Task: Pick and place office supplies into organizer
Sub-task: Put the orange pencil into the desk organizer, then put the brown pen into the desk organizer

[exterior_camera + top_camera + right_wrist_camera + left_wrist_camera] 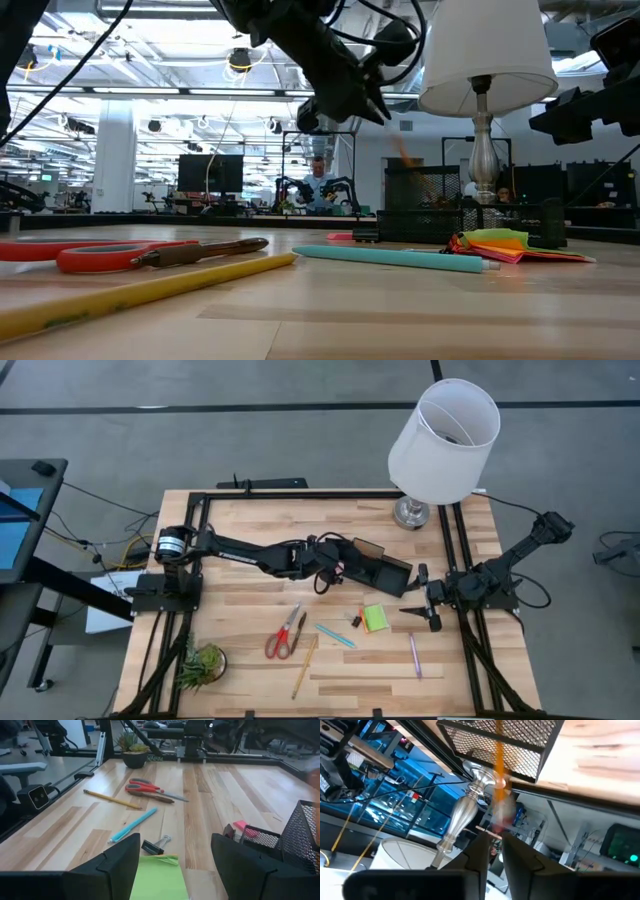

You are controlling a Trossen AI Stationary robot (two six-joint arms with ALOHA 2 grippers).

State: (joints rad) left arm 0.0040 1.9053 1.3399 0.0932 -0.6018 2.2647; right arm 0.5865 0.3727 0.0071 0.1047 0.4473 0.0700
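Note:
My left gripper [352,565] hangs above the black mesh organizer [388,574], its fingers a narrow gap apart [494,842]. Just past the fingertips an orange pencil [498,775] shows as a blurred streak that runs down into the organizer [415,165], apart from the fingers. My right gripper [412,602] is open and well above the table, just right of the lime sticky-note pad [157,880]. On the table lie the red-handled scissors [285,632], a teal pen [335,635], a yellow pencil [305,665] and a purple pen [415,655]. A pink eraser [245,827] sits just off the organizer's left end.
The white-shaded lamp [445,430] stands just behind the organizer, toward the far right corner. A small green plant [203,665] sits at the near left corner. A black binder clip [152,846] lies beside the sticky-note pad. Bare wood lies along the near edge.

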